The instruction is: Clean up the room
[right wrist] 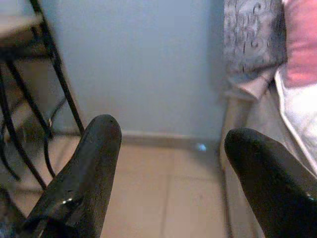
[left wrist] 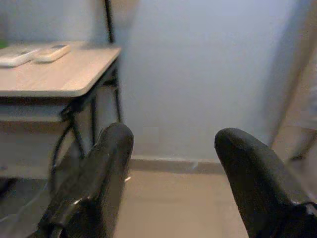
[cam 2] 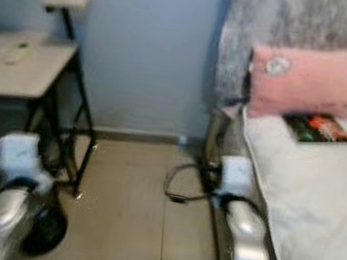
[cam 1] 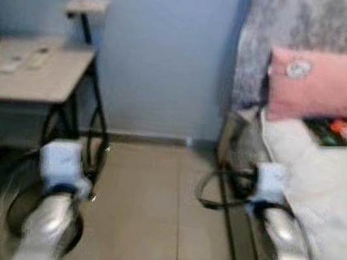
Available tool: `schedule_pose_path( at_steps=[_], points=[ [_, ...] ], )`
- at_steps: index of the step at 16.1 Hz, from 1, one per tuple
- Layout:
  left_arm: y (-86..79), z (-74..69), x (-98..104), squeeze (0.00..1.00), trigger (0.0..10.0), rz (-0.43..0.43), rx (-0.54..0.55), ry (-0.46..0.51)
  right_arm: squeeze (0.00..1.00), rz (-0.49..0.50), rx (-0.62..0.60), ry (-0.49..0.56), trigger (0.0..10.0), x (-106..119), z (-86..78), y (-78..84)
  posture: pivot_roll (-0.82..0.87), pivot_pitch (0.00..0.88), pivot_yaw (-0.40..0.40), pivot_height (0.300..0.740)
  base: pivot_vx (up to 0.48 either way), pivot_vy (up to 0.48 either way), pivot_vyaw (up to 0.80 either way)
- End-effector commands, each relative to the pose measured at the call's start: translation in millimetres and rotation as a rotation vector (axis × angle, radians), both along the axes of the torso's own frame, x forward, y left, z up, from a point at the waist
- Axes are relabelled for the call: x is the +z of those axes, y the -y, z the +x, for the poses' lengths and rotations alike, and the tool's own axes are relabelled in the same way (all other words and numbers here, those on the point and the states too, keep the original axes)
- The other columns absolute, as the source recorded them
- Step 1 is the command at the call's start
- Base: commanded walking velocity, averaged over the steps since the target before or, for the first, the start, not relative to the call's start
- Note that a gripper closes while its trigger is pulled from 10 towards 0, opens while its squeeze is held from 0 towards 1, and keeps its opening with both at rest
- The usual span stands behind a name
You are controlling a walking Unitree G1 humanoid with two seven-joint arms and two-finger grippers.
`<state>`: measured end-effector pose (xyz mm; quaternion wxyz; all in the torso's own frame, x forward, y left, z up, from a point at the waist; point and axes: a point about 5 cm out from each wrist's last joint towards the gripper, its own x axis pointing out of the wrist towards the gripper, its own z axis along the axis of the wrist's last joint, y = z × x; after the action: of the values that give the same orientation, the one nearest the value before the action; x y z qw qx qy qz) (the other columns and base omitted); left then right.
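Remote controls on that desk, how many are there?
2: both white remote controls lie side by side on the desk by the wall, one nearer the wall, the other beside it.

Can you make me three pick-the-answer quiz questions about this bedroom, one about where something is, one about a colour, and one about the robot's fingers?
1. Where is the book?
A. on the floor
B. on the bed, in front of the cushion
C. on the desk

2. What colour is the cushion?
A. pink
B. green
C. black

3. How are the fingers of the left gripper?
A. shut on a cable
B. shut on a remote
C. open, holding nothing

Answers: 1 B, it lies on the white bed below the cushion. 2 A, it is plainly pink. 3 C, the left wrist view shows floor between them.
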<state>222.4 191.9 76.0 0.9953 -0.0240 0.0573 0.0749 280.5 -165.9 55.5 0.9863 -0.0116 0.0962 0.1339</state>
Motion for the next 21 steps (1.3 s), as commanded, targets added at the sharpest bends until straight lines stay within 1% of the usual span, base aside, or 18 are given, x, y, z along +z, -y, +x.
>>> schedule_pose_path(
  at_steps=[1, 2, 4, 8, 10, 11, 14, 15, 18, 21],
  points=[
    [7.0, 6.8, 5.7, 0.00, 10.0, -0.015, -0.015, 0.027, 0.27, -0.009, -0.027, 0.010, 10.0, 3.4, 0.6, 11.2, -0.11, 0.000, 0.083, 0.740, 0.465, 0.000, 0.00],
    [10.0, 8.7, 5.5, 0.00, 10.0, -0.020, -0.026, 0.025, 0.27, -0.009, -0.021, 0.012, 10.0, 4.1, 1.7, 9.5, -0.11, 0.000, 0.081, 0.740, 0.465, 0.000, 0.00],
    [11.6, 10.5, 4.7, 0.00, 10.0, 0.000, -0.059, 0.016, 0.27, -0.007, -0.017, 0.015, 10.0, 4.1, 3.5, 7.6, -0.11, 0.000, 0.081, 0.740, 0.467, 0.000, 0.00],
    [7.4, 11.7, 6.3, 0.00, 10.0, 0.006, -0.053, 0.022, 0.27, -0.002, -0.014, 0.015, 10.0, 4.1, 4.7, 5.1, -0.10, 0.000, 0.080, 0.740, 0.469, 0.000, 0.00],
    [8.5, 11.6, 6.6, 0.00, 10.0, 0.006, -0.053, 0.025, 0.27, -0.001, -0.016, 0.016, 10.0, 4.2, 4.7, 5.3, -0.10, 0.000, 0.081, 0.740, 0.469, 0.000, 0.00],
    [9.2, 10.9, 7.0, 0.00, 10.0, 0.005, -0.054, 0.031, 0.27, -0.002, -0.015, 0.016, 10.0, 4.0, 4.0, 5.4, -0.11, 0.000, 0.083, 0.740, 0.472, 0.000, 0.00],
    [10.4, 5.4, 5.1, 0.00, 10.0, -0.001, -0.073, 0.032, 0.27, -0.021, -0.004, -0.001, 10.0, -0.2, -6.5, 8.3, -0.11, 0.000, 0.084, 0.740, 0.469, 0.000, 0.00],
    [11.1, 5.6, 5.1, 0.00, 10.0, -0.007, -0.075, 0.035, 0.27, -0.028, -0.001, -0.007, 10.0, -1.5, -8.0, 8.7, -0.11, 0.000, 0.084, 0.740, 0.469, 0.000, 0.00],
    [13.5, 7.5, 7.1, 0.00, 10.0, -0.014, -0.081, 0.047, 0.28, -0.028, -0.004, -0.008, 10.0, -1.9, -8.2, 8.8, -0.12, 0.000, 0.088, 0.740, 0.470, 0.000, 0.33],
    [13.8, 8.7, 7.1, 0.00, 10.0, -0.015, -0.088, 0.047, 0.27, -0.020, -0.016, -0.003, 10.0, -0.6, -7.6, 9.6, -0.12, 0.000, 0.092, 0.740, 0.469, 0.000, 0.00]
  ],
)
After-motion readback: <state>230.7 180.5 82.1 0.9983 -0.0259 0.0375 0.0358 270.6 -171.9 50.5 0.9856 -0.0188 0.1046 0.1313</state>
